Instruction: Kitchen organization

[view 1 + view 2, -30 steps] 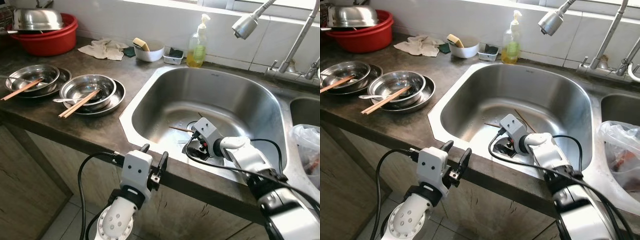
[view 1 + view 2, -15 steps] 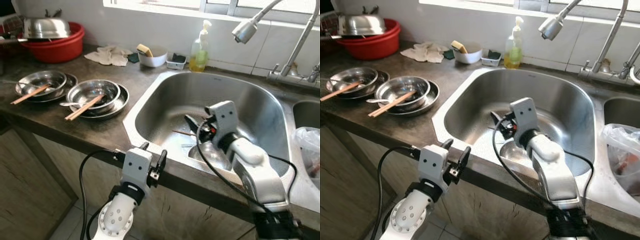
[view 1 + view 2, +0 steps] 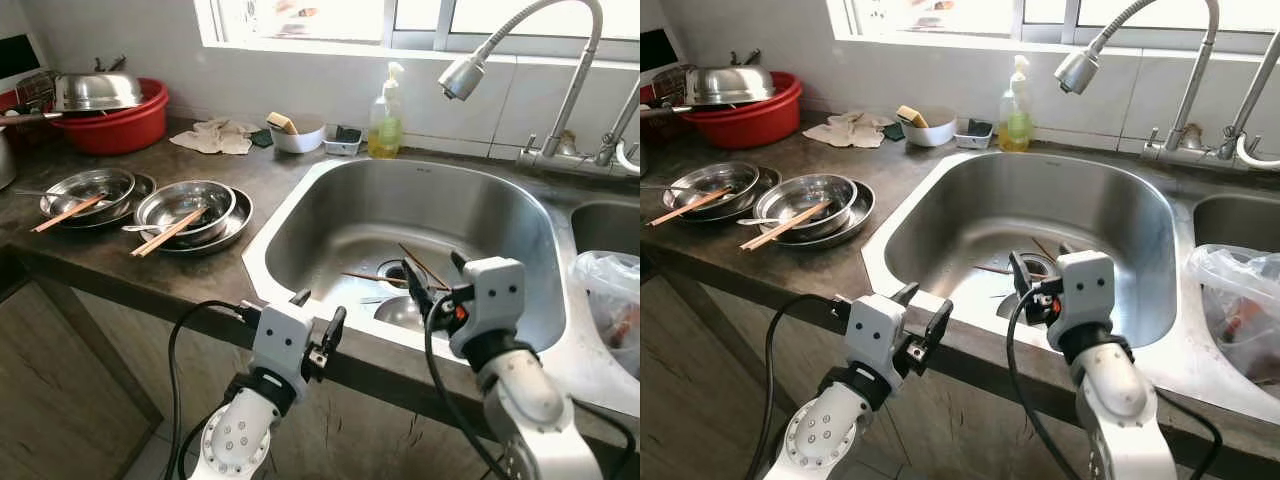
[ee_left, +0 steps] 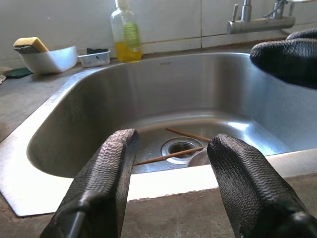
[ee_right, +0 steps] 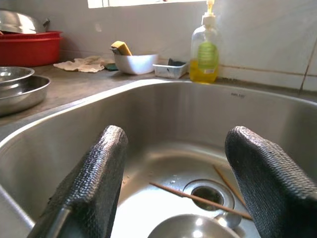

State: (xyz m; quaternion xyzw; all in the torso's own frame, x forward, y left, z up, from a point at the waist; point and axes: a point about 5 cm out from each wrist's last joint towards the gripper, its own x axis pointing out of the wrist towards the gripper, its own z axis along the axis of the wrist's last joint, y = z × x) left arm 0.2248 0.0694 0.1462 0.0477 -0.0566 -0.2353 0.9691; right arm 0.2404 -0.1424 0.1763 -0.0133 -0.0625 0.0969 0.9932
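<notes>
My right claw [image 3: 434, 291] hangs over the front edge of the sink [image 3: 300, 215], fingers spread wide and empty, aimed down at the basin because the loose things lie there: chopsticks [image 5: 198, 197] crossing the drain [image 3: 397, 270] and a steel bowl [image 5: 190, 227] just beside it. My left claw [image 3: 317, 315] waits outside the desk's front edge, also open and holding nothing. Two stacks of steel bowls [image 3: 185, 202] with chopsticks rest near the desk's left front, which I judge still need sorting.
</notes>
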